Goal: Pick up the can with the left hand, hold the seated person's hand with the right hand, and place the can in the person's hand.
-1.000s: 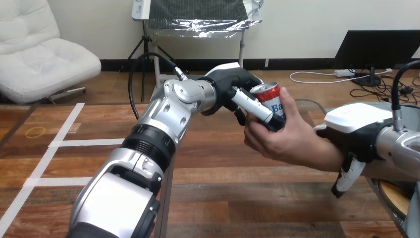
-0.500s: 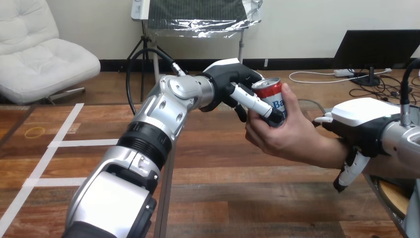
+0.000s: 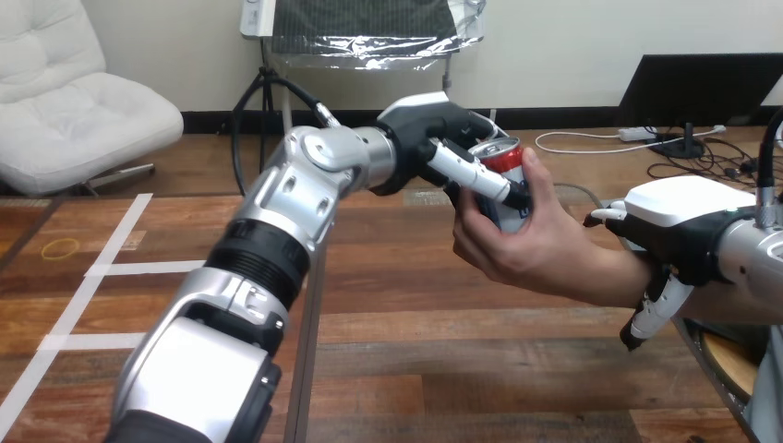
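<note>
A red, white and blue can (image 3: 503, 166) stands upright in the person's hand (image 3: 522, 245), near the middle of the head view. My left hand (image 3: 434, 138) comes in from the left with its fingers curled round the can's near side. The person's fingers wrap the can from below and the thumb lies up its right side. My right hand (image 3: 679, 231) sits at the right on the person's wrist (image 3: 623, 277), its fingers spread open.
The wooden table's edge (image 3: 309, 332) runs down the lower middle of the view, under my left arm. A round wooden object (image 3: 734, 365) shows at the bottom right corner.
The can and both hands on it have risen slightly and tilted a little. My right hand has stayed on the person's wrist. The view has shifted a bit.
</note>
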Controlling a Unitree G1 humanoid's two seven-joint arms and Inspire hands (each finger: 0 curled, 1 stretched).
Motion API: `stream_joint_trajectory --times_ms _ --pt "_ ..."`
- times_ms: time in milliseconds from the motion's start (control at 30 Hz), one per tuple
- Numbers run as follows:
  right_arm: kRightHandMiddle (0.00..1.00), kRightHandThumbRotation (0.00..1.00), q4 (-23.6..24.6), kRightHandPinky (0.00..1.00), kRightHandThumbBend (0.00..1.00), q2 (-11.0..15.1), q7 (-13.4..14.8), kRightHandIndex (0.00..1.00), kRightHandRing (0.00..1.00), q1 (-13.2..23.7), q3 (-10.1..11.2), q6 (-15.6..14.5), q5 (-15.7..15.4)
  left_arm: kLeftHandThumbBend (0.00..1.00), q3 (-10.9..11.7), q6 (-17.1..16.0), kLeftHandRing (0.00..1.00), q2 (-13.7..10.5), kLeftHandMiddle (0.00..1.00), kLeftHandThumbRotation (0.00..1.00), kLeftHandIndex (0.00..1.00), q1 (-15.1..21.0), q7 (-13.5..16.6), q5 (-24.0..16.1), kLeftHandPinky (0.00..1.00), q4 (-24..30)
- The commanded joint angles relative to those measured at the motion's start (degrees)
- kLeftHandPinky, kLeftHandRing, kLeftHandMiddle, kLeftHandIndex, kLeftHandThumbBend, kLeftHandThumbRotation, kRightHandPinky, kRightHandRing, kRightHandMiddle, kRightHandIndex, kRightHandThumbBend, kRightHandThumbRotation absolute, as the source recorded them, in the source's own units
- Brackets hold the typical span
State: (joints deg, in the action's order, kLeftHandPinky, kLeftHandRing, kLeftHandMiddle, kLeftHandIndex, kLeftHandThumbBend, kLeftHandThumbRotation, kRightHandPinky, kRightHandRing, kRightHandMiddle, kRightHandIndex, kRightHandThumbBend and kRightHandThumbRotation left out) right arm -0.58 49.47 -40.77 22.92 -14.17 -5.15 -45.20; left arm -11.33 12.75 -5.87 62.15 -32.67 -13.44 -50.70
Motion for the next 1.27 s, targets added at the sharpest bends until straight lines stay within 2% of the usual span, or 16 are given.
stream_joint_trajectory --times_ms 0,400,500,700,800,1233 --pt "1.0 0.23 2.4 0.94 0.79 2.4 1.1 0.96 1.0 2.6 4.5 -1.1 0.9 0.64 1.6 -0.8 0.55 -3.9 0.62 0.0 0.65 1.7 -0.5 1.2 0.46 2.5" --pt "1.0 0.22 3.8 0.93 0.8 2.9 0.2 0.96 1.0 1.2 5.9 -1.8 1.9 0.65 3.0 -0.7 0.55 -8.0 0.62 0.0 0.64 0.9 -1.2 2.7 0.47 1.0" --pt "1.0 0.23 3.8 0.92 0.8 2.9 1.1 0.95 1.0 0.6 6.5 -1.1 2.7 0.64 3.1 -1.7 0.55 -9.4 0.63 0.0 0.65 0.4 -2.2 2.8 0.48 1.2" --pt "1.0 0.23 5.3 0.92 0.81 3.0 0.3 0.95 1.0 -0.1 7.2 -2.0 2.6 0.62 3.8 -3.5 0.56 -11.5 0.63 0.0 0.66 -0.5 -3.3 3.6 0.49 1.1" --pt "1.0 0.23 5.7 0.92 0.81 2.9 0.4 0.95 1.0 -0.4 7.5 -2.3 2.7 0.62 4.5 -2.5 0.56 -12.3 0.63 0.0 0.66 -1.1 -2.2 3.8 0.49 2.0" --pt "1.0 0.22 9.7 0.93 0.8 2.7 -0.5 0.95 1.0 -2.8 10.2 -4.0 4.4 0.6 7.2 -2.8 0.58 -15.8 0.65 0.0 0.69 -4.3 -2.7 6.4 0.51 4.7"
